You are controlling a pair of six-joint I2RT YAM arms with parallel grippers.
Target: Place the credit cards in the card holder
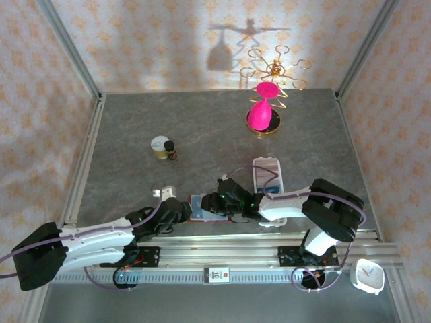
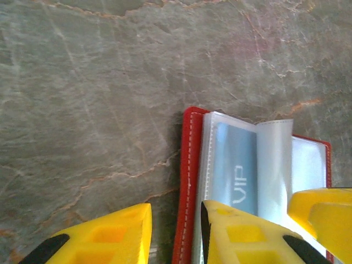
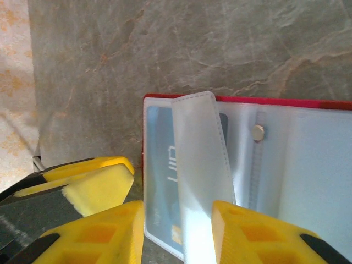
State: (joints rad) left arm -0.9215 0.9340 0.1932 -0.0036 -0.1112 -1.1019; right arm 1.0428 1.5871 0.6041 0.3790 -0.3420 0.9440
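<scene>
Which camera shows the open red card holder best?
The right wrist view: the red folding wallet with clear plastic sleeves lies open, showing its snap stud and a blue card. The left wrist view shows its stitched edge and that card; the top view gives a small distant patch.

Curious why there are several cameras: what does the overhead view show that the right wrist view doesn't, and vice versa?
Overhead: the left arm and right arm, a white tray, a small jar, a pink object on a gold stand, a white clock. Right wrist: a clear sleeve standing up, VIP lettering on the pocketed blue card, a small metal snap. Both: the open red card holder on the grey table.
</scene>
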